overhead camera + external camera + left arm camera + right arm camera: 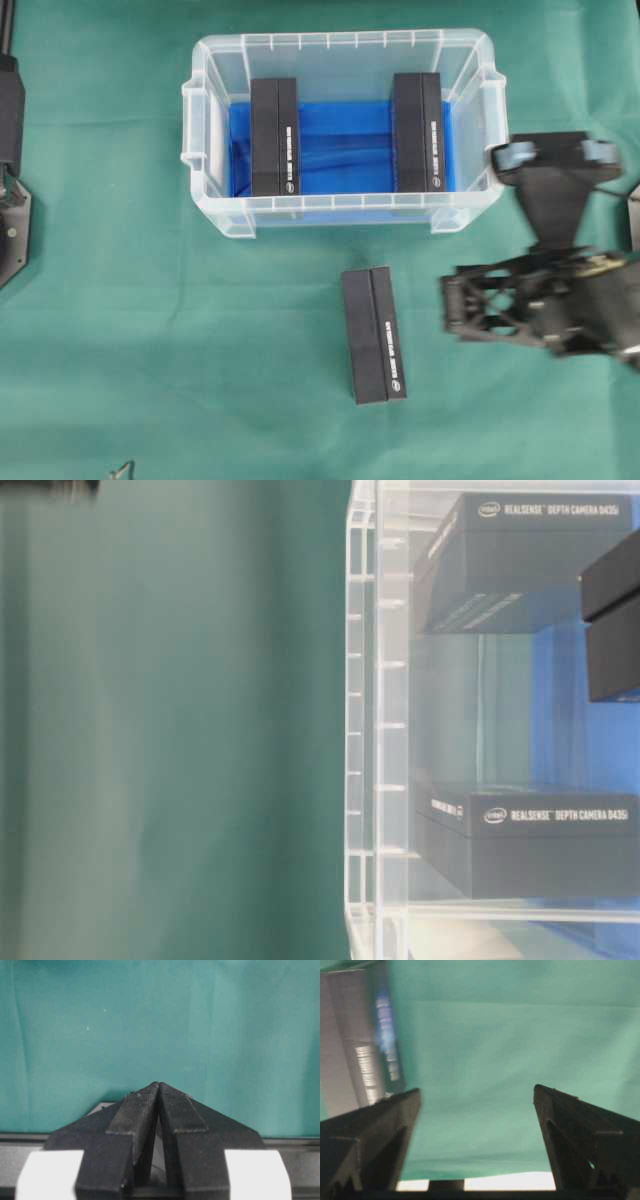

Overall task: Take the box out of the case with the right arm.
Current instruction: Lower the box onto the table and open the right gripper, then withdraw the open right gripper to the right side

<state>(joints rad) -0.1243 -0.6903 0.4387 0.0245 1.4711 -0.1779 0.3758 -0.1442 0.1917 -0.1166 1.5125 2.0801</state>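
Observation:
The clear case (pixel 340 45) with a blue floor stands at the back middle of the green cloth. Two black boxes stand on their narrow sides in it, one at the left (pixel 273 137) and one at the right (pixel 417 132); the table-level view shows both (pixel 520 560) (pixel 530 840) through the wall. A third black box (pixel 373 335) lies on the cloth in front of the case. My right gripper (pixel 452 305) hovers just right of that box, outside the case, open and empty (pixel 476 1089). The box appears blurred at the upper left (pixel 360 1035). My left gripper (pixel 159 1084) is shut on nothing.
The left arm (pixel 10 200) rests at the far left edge, away from the case. The right arm's black body (pixel 555 185) sits beside the case's right end. Green cloth (pixel 180 350) covers the table around the case.

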